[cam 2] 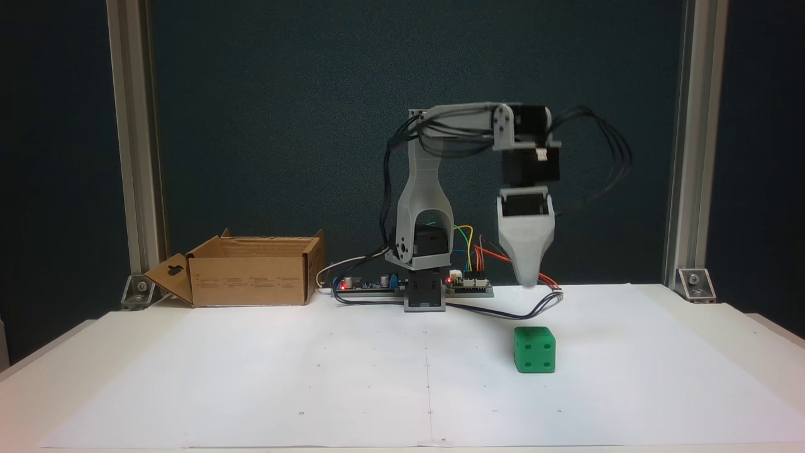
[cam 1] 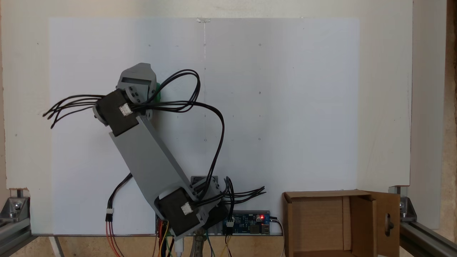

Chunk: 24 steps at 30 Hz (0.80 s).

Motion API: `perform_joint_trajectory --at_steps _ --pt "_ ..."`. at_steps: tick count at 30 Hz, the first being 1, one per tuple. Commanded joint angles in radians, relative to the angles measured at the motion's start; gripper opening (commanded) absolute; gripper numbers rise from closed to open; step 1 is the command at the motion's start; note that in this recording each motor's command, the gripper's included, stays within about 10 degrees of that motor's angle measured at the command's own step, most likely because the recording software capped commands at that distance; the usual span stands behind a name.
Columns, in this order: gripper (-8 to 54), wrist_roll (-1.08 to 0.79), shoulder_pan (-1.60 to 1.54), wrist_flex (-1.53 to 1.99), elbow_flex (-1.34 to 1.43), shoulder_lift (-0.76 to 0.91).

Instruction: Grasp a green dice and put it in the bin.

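White paper table (cam 2: 314, 390) | gripper (cam 2: 527, 282) hangs above the green dice (cam 2: 534, 350) — dice below, slightly nearer camera | jaw state: you cannot tell | bin (cam 2: 251, 277) well apart — lower first.

A white desk (cam 2: 723, 352) carries a large sheet of white paper (cam 2: 314, 390). On the paper sits a green dice (cam 2: 534, 350), upright. At the desk's far edge in the front-on fixed view, a brown cardboard box (cam 2: 251, 272) stands to the left, and circuit boards (cam 2: 377, 284) lie beside the arm's base (cam 2: 424, 296).
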Motion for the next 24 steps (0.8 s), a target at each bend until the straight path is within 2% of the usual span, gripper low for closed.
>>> perform_joint_trajectory --at_steps 1,24 --pt "44.5 0.072 -0.011 -0.011 -0.020 -0.002" --pt "44.3 0.072 -0.055 -0.014 -0.005 -0.100"
